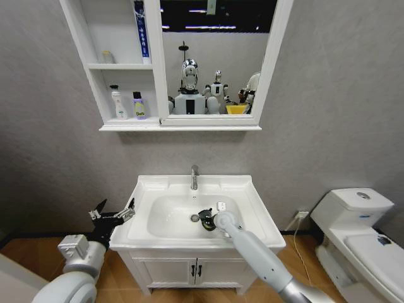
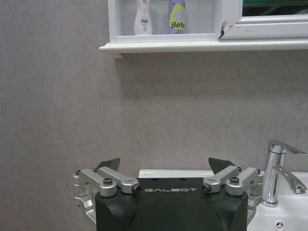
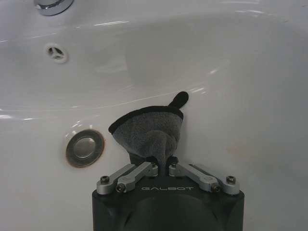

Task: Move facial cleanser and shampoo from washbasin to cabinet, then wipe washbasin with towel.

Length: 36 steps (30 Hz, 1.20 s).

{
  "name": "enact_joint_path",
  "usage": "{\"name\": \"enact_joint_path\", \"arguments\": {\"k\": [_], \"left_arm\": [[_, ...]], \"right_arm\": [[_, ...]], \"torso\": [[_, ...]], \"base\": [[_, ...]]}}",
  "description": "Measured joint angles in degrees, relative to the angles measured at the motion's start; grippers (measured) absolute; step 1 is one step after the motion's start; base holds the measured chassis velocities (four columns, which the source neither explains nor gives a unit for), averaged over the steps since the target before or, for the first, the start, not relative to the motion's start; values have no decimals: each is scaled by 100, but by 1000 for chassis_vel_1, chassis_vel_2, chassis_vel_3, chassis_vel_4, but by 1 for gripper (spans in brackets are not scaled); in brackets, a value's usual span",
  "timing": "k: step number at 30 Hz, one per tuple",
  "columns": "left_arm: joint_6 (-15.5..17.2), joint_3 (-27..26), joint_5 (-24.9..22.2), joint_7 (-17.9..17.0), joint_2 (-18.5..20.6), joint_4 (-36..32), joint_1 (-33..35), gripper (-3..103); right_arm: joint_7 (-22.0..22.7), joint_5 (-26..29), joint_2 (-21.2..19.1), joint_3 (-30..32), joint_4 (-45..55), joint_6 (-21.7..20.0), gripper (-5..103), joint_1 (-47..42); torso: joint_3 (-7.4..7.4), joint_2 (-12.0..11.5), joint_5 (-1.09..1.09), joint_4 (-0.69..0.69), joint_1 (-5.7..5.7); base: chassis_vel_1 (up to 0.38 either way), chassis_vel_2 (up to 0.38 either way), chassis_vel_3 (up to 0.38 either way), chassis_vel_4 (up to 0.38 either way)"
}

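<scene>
Item: towel, dark grey, soft and limp, light; I judge it best pinched at a bunched fold, as my right gripper has it now, jaws closed on it, pressed into the washbasin bowl beside the drain. My left gripper hangs spread wide and empty by the basin's left edge. Cabinet: bottom shelf holds a white bottle and a black-capped purple bottle, upright.

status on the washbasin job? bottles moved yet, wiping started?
Done, by the look of it: two bottles stand in the cabinet's lowest compartment, and none stand on the washbasin rim.

In hand: the right hand is shut on the towel, pressing it against the bowl beside the drain.

Left: the rest of the wipe. The left hand hangs open by the basin's left edge.
</scene>
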Motion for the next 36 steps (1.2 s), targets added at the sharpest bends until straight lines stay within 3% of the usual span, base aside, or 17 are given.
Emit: {"name": "enact_joint_path", "arguments": {"k": [9, 16, 25, 34, 36], "left_arm": [[0, 0, 0, 0, 0, 0, 0, 100], [0, 0, 0, 0, 0, 0, 0, 100], [0, 0, 0, 0, 0, 0, 0, 100], [0, 0, 0, 0, 0, 0, 0, 100], [0, 0, 0, 0, 0, 0, 0, 100]], "right_arm": [[81, 240, -809, 173, 490, 0, 5, -50], [322, 439, -936, 96, 683, 0, 5, 34], [370, 451, -579, -53, 336, 0, 5, 96], [-30, 202, -9, -216, -187, 8, 5, 174], [-87, 160, 271, -316, -315, 7, 5, 229]], "torso": [[0, 0, 0, -1, 0], [0, 0, -2, -1, 0], [0, 0, -2, -1, 0], [0, 0, -3, -1, 0], [0, 0, -2, -1, 0]], "base": [[0, 0, 0, 0], [0, 0, 0, 0], [0, 0, 0, 0], [0, 0, 0, 0], [0, 0, 0, 0]]}}
